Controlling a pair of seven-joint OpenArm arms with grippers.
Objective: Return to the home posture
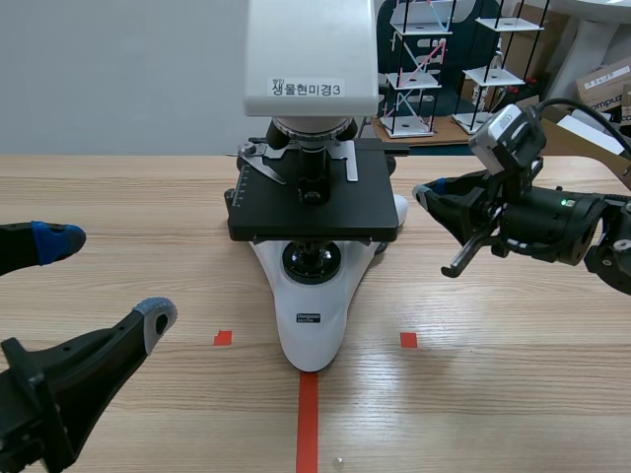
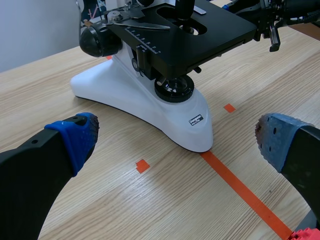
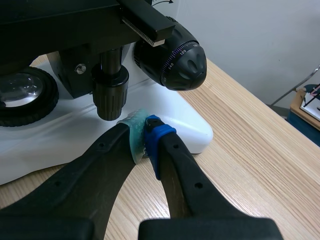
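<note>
A white and black microscope [image 1: 311, 177] stands at the middle of the wooden table, its black stage [image 2: 200, 30] over the white base [image 2: 150, 105]. My left gripper [image 1: 104, 281] is open low at the left, short of the base, with nothing between its fingers [image 2: 75, 137]. My right gripper [image 1: 426, 193] is shut on nothing; its tips [image 3: 145, 135] meet just below the small black knob [image 3: 110, 97] and close to the large focus knob [image 3: 177, 62] on the microscope's right side. Whether the pads touch the base I cannot tell.
Orange-red tape marks [image 1: 308, 419] lie in front of the microscope's base. Beyond the table's far right stand wire racks [image 1: 414, 69] and cardboard boxes [image 1: 603, 84]. Bare wood [image 1: 493, 394] spreads at the front right.
</note>
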